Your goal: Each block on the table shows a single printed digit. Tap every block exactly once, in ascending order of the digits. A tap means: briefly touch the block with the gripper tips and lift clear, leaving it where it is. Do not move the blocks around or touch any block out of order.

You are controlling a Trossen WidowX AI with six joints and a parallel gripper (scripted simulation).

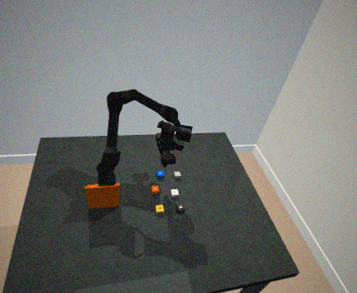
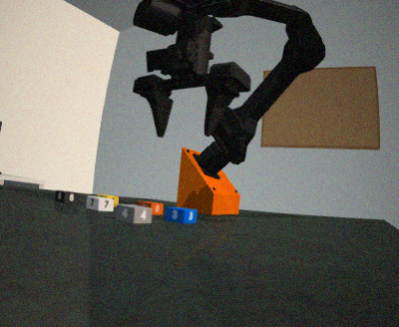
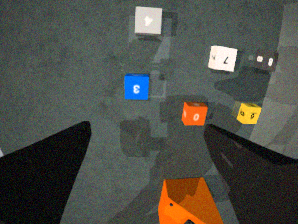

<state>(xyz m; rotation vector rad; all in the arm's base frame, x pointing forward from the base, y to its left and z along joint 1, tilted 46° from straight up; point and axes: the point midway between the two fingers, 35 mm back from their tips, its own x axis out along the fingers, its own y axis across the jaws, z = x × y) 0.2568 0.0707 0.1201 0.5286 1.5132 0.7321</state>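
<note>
My gripper point(image 2: 185, 135) point(image 3: 149, 129) is open and empty, high above the table near the blue and orange blocks. The blue block point(image 1: 160, 174) point(image 2: 181, 215) point(image 3: 136, 87) shows 3. The orange block point(image 1: 155, 189) point(image 2: 152, 207) point(image 3: 194, 114) shows 0. The grey block point(image 1: 177, 174) point(image 2: 134, 214) point(image 3: 148, 21) shows 4. The white block point(image 1: 175, 192) point(image 2: 100, 203) point(image 3: 222, 58) shows 7. The black block point(image 1: 180, 208) point(image 2: 66, 196) point(image 3: 266, 60) shows 8. The yellow block point(image 1: 160, 209) point(image 2: 111, 199) point(image 3: 248, 113) shows 6 or 9; I cannot tell which. No block touches the gripper.
The orange arm base point(image 1: 103, 196) point(image 2: 223, 201) point(image 3: 187, 195) stands on the dark table point(image 1: 234, 250) point(image 2: 281, 269), left of the blocks in the top view. The blocks stand apart in two rough rows of three. Arm shadows fall over the table.
</note>
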